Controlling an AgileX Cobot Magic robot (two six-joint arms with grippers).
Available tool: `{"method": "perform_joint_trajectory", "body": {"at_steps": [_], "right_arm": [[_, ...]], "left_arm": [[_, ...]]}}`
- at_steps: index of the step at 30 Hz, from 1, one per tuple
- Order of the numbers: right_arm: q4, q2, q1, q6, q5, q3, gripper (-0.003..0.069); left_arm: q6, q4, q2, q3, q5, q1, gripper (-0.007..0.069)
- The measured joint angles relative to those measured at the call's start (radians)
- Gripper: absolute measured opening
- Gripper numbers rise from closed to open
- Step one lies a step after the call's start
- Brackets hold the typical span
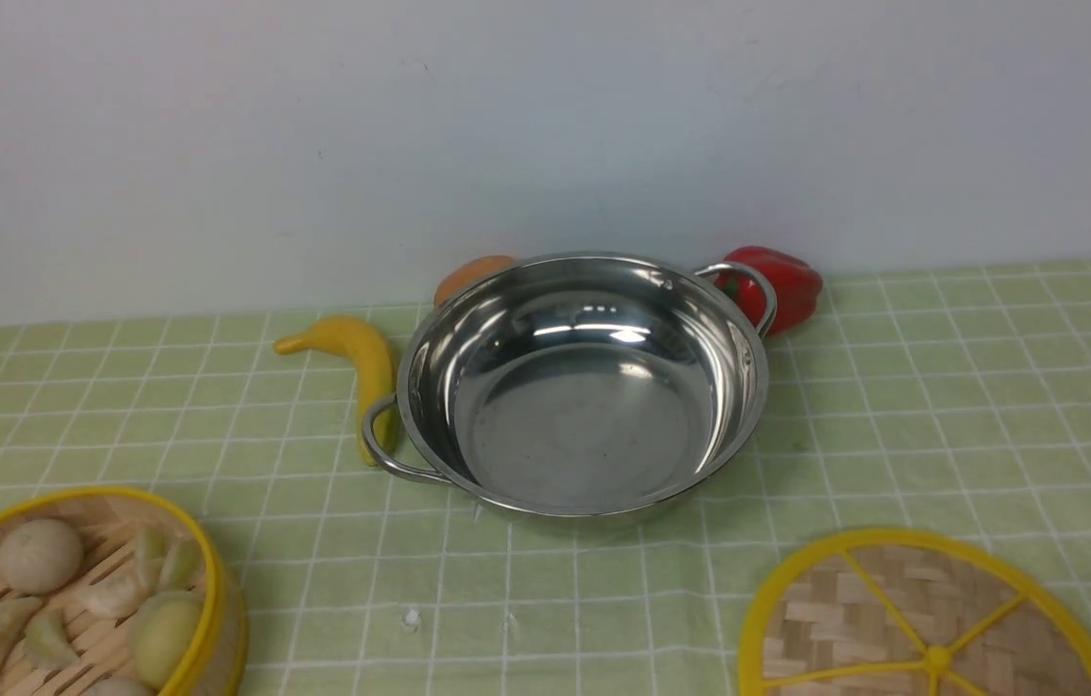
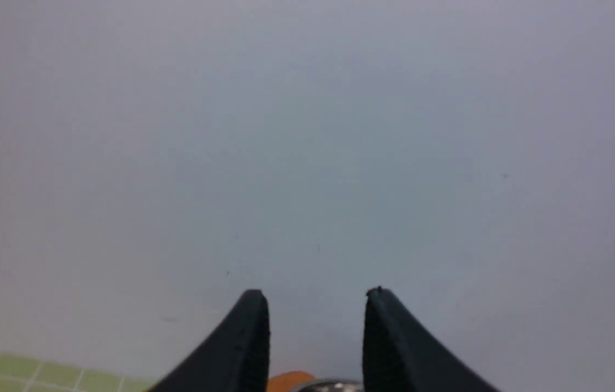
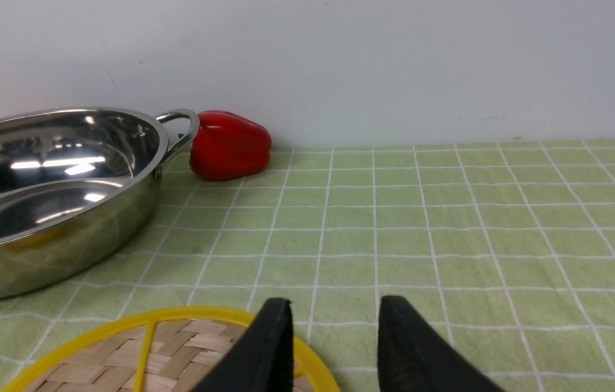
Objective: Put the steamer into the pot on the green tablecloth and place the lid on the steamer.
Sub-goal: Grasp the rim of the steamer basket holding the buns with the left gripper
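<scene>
At near left, the steamer point(image 1: 105, 539) seemed light and stiff, best gripped at its rim; left tool point(image 2: 317, 296) and right tool point(image 3: 334, 305) gaped empty.

Pot point(image 1: 584, 416) sat upright and empty on the green tablecloth point(image 1: 941, 387). It was shiny steel, wide and shallow, with two wire loop handles. I had it ahead of the right pincer point(image 3: 334, 301), off to that pincer's left and well apart from the tips. A sliver of its rim also showed past the left pincer point(image 2: 315, 294).

Lid point(image 1: 854, 619) lay flat on the cloth just below the right pincer, its yellow rim passing under one finger. It was woven bamboo with yellow spokes and a centre knob. I couldn't tell if they touched.

Steamer point(image 1: 212, 570) stood upright on the cloth, nearer me than the pot and to its left: yellow rim, slatted floor, pale buns and dumplings inside. I couldn't place it against either pincer.
</scene>
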Motion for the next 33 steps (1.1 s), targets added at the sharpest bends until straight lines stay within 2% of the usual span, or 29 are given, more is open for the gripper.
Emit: {"method": "perform_joint_trajectory", "body": {"at_steps": [3, 4, 7, 9, 10, 11, 12, 14, 17, 22, 26, 33], "right_arm": [[0.0, 0.0, 0.0, 0.0, 0.0, 0.0, 0.0242], [0.0, 0.0, 0.0, 0.0, 0.0, 0.0, 0.0243], [0.0, 0.0, 0.0, 0.0, 0.0, 0.0, 0.0242], [0.0, 0.0, 0.0, 0.0, 0.0, 0.0, 0.0242], [0.0, 0.0, 0.0, 0.0, 0.0, 0.0, 0.0242], [0.0, 0.0, 0.0, 0.0, 0.0, 0.0, 0.0242], [0.0, 0.0, 0.0, 0.0, 0.0, 0.0, 0.0242], [0.0, 0.0, 0.0, 0.0, 0.0, 0.0, 0.0242], [0.0, 0.0, 0.0, 0.0, 0.0, 0.0, 0.0242], [0.0, 0.0, 0.0, 0.0, 0.0, 0.0, 0.0242], [0.0, 0.0, 0.0, 0.0, 0.0, 0.0, 0.0242], [0.0, 0.0, 0.0, 0.0, 0.0, 0.0, 0.0242]], "left_arm": [[0.0, 0.234, 0.098, -0.164, 0.289, 0.0, 0.0243], [-0.005, 0.268, 0.114, -0.194, 0.334, 0.0, 0.0243], [-0.069, 0.584, 0.29, -0.349, 0.775, 0.0, 0.0243], [-0.083, 0.759, 0.384, -0.395, 0.874, 0.0, 0.0243], [-0.082, 0.772, 0.384, -0.398, 0.874, 0.0, 0.0243], [-0.081, 0.884, 0.453, -0.413, 0.896, 0.0, 0.0243], [-0.075, 0.935, 0.48, -0.417, 0.904, 0.0, 0.0243], [-0.044, 0.979, 0.519, -0.418, 0.908, 0.0, 0.0243], [0.106, 1.011, 0.628, -0.418, 0.909, 0.0, 0.0243], [0.321, 0.913, 0.782, -0.422, 0.917, 0.0, 0.0243], [0.382, 0.889, 0.914, -0.423, 0.917, -0.001, 0.0243], [0.392, 0.906, 1.153, -0.423, 0.917, -0.001, 0.0243]]}}
